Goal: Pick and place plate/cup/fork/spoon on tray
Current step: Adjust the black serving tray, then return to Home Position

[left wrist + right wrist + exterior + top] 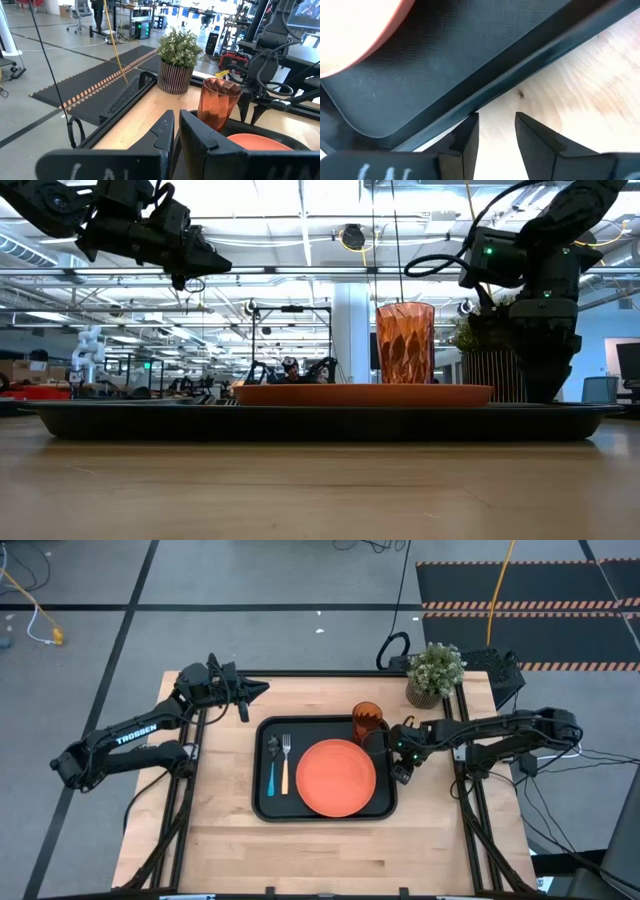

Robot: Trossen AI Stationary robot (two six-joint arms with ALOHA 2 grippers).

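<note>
The plate (335, 777), cup (366, 722), fork (286, 762) and spoon (271, 766) are seen on the tray (262, 804) at the bench's middle. The right claw (402, 771) is released beside the tray's rim; the left claw (258, 689) is clenched, empty, near the far left corner.

Illumination is bright and even, supplied by rows of ceiling fixtures visible in the low view toward 12 o'clock, and shadows on the table (330, 850) are soft and short, lying close under the tray (262, 802) and the arms. In the low view the near table surface toward 6 o'clock is out of focus, and the cup (405, 342) glows translucent against the backlight. In the right wrist view the plate (365, 30) at 10 o'clock is blurred and washed out, and the bare wood at 3 o'clock shows pale glare.
</note>
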